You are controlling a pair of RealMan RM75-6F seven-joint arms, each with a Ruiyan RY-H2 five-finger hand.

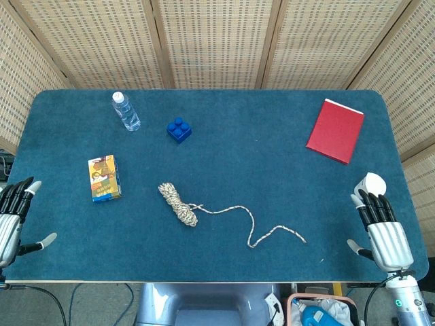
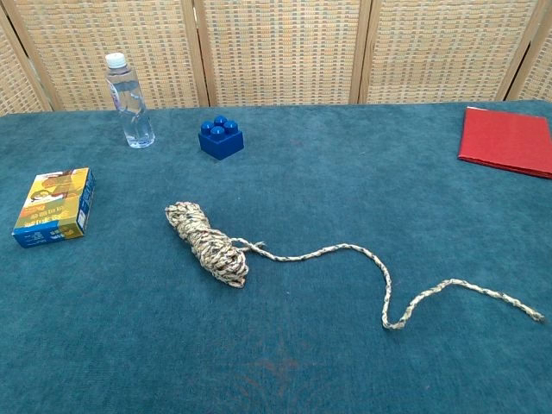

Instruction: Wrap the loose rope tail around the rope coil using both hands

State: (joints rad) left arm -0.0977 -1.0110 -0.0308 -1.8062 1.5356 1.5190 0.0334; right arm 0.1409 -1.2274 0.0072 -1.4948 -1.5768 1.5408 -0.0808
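Observation:
A speckled beige rope coil (image 1: 178, 203) (image 2: 208, 242) lies on the blue table, near the middle front. Its loose tail (image 1: 250, 224) (image 2: 379, 276) snakes off to the right in an S-curve and ends near the front edge. My left hand (image 1: 15, 217) hovers at the table's left front edge, fingers spread, holding nothing. My right hand (image 1: 379, 225) hangs at the right front edge, fingers apart and empty. Both hands are far from the coil. Neither hand shows in the chest view.
A water bottle (image 1: 126, 111) and a blue toy block (image 1: 179, 130) stand at the back left. A small printed box (image 1: 104, 178) lies left of the coil. A red book (image 1: 335, 130) lies at the back right. A white object (image 1: 372, 183) sits just beyond my right hand.

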